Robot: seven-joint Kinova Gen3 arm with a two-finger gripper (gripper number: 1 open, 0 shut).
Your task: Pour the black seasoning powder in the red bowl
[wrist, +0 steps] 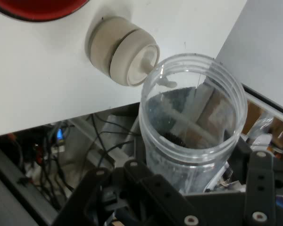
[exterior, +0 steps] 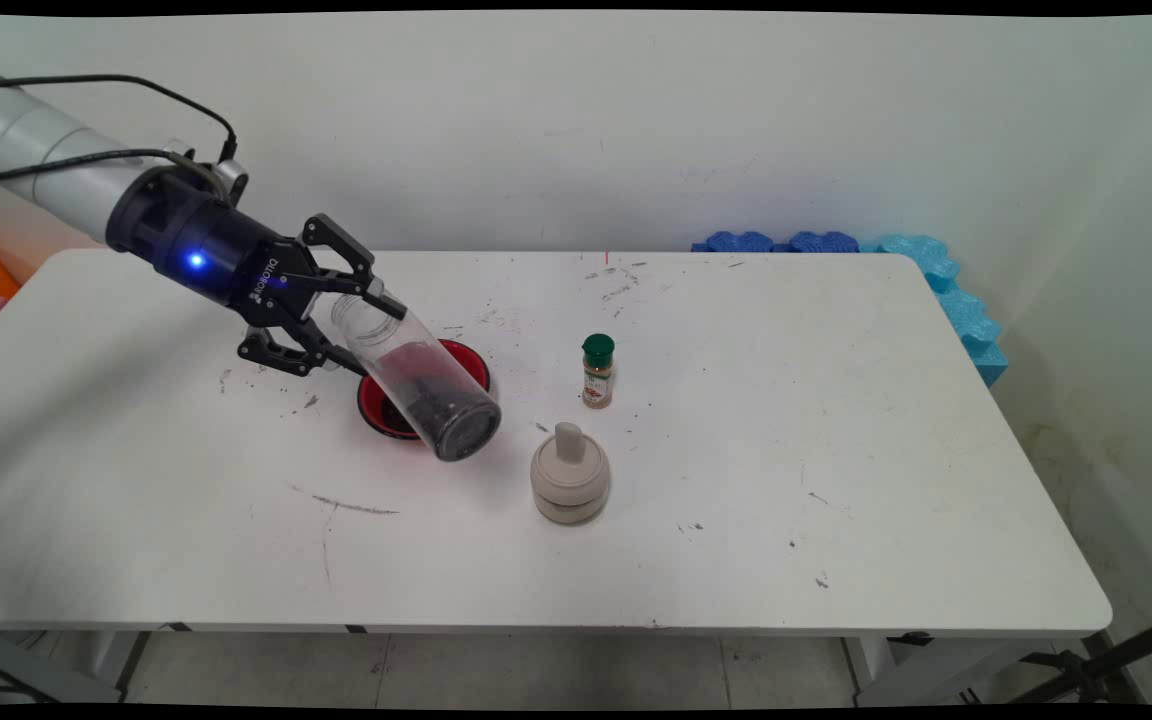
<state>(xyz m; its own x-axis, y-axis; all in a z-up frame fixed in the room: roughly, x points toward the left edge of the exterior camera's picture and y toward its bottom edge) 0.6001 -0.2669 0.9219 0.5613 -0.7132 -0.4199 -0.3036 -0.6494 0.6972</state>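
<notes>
Gripper: the black two-finger gripper reaches in from the upper left, held above the table and pointing down toward the right; its fingers are clamped on the neck of a clear plastic jar, one finger on the upper side and one on the lower side.
Held thing: the clear plastic jar with dark granules inside is tilted steeply, its base lower and pointing toward the table's near right, its neck up in the gripper; the granules lie gathered in the lower half toward the base. In the hand view the jar shows its wide open rim with no lid on it, and dark grains cling inside.
Beneath the jar: a red round bowl with a dark rim sits on the table just behind and below the jar, mostly covered by it in the main view; only a red edge shows in the hand view.
Nearby: a beige round container with a knobbed lid stands upright just right of the jar's base, apart from it.
Further right: a small spice bottle with a green cap stands upright behind the beige container.
Surface: the white table carries dark scuff marks.
Background: blue foam pieces lie along the far right edge by the wall.
</notes>
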